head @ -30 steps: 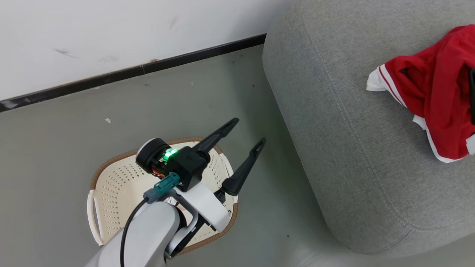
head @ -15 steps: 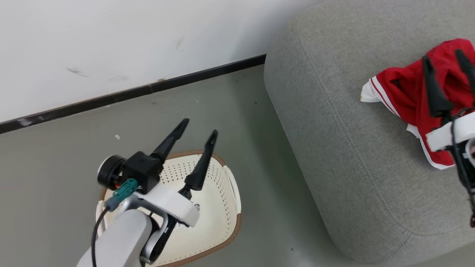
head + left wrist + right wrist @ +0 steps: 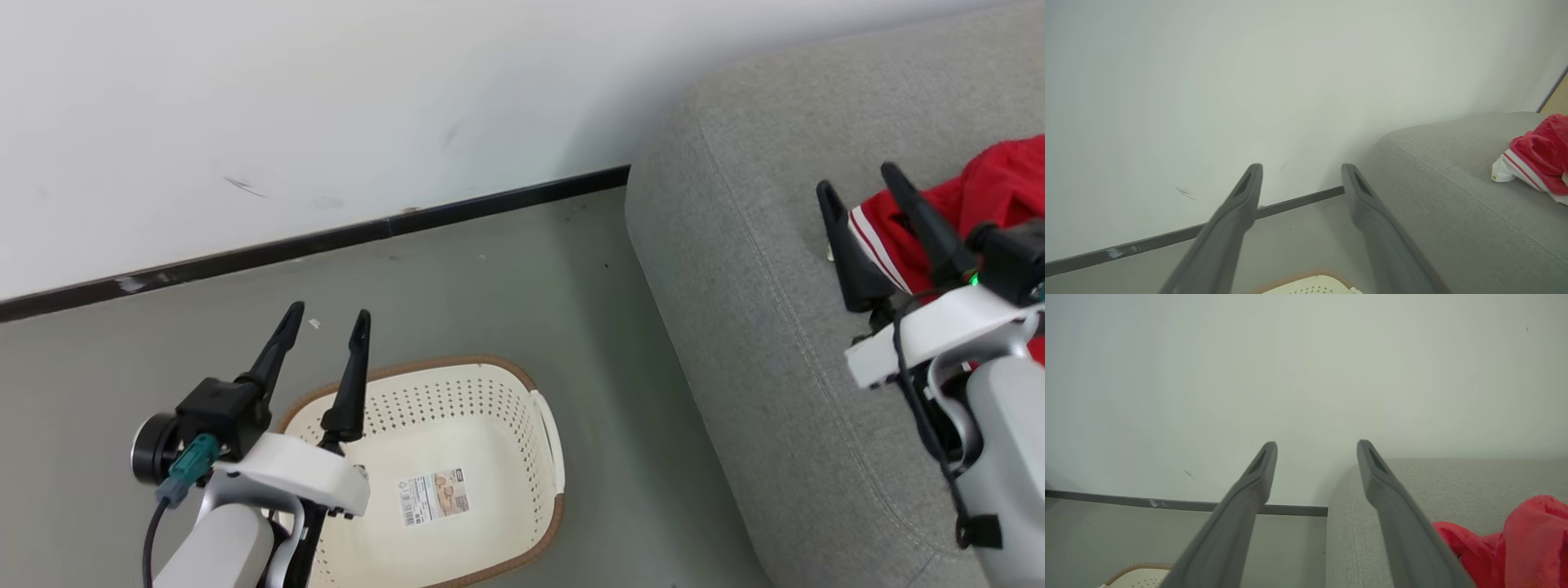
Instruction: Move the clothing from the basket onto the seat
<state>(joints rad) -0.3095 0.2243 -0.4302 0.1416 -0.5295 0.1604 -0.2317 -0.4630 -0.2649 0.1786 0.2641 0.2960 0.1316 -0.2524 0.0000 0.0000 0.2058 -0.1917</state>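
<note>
The red clothing (image 3: 998, 186) with white stripe trim lies bunched on the grey seat (image 3: 759, 310) at the right. My right gripper (image 3: 856, 179) hovers open just left of it, holding nothing. The cream basket (image 3: 490, 396) stands on the floor with only a label on its bottom. My left gripper (image 3: 327, 314) is open and empty over the basket's left rim, fingers pointing at the wall. In the left wrist view my left gripper (image 3: 1301, 168) faces the wall, with the seat (image 3: 1453, 196) and clothing (image 3: 1541, 157) to the right. In the right wrist view the right gripper (image 3: 1316, 444) has clothing (image 3: 1519, 539) at the lower right.
A white wall (image 3: 326, 106) with a dark baseboard (image 3: 343, 237) runs behind the basket and seat. Grey floor (image 3: 506, 278) lies between the basket and the seat's rounded edge. The basket rim (image 3: 1310, 274) shows low in the left wrist view.
The head camera has shifted. My left gripper swung from above the basket's right side to its left rim, uncovering the bare basket floor. The right gripper came into view beside the clothing.
</note>
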